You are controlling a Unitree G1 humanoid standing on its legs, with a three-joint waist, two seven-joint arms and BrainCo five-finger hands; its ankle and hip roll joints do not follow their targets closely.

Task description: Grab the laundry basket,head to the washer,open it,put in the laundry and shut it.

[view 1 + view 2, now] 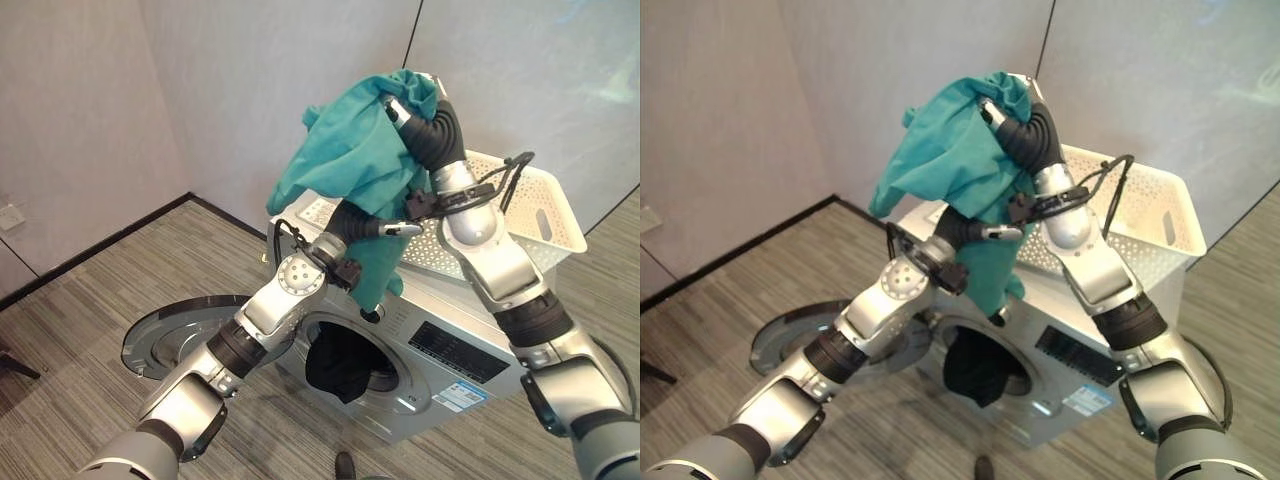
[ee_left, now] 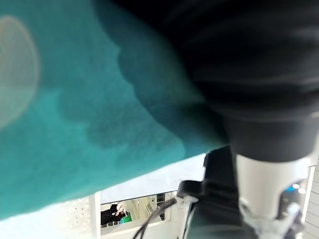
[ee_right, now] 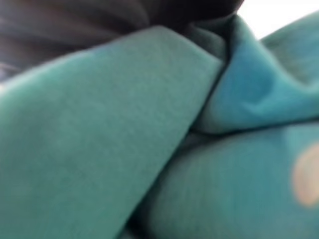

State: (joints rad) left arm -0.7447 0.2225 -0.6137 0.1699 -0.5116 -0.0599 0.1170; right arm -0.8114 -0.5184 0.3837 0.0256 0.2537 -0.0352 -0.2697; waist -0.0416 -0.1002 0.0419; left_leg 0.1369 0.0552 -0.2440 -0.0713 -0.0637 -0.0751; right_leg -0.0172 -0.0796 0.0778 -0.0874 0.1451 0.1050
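- Left eye view: I've got the teal garment (image 1: 345, 160) lifted high over the washer (image 1: 420, 330), bunched at the top by my right hand (image 1: 405, 105), long axis roughly vertical, tail hanging toward the open drum. My left hand (image 1: 350, 222) is buried in the folds lower down, so I can't tell its fingers.
- Right eye view: the white basket (image 1: 1160, 215) sits on the washer top, the door (image 1: 790, 340) swung open to the left, and dark laundry (image 1: 975, 370) already hangs in the drum mouth.
- Left wrist view: cloth right against the lens.
- Right wrist view: folds up close (fingers hidden here too).
- Handling guess: soft, light and floppy, so I'd grip bunched folds, not a loose edge.
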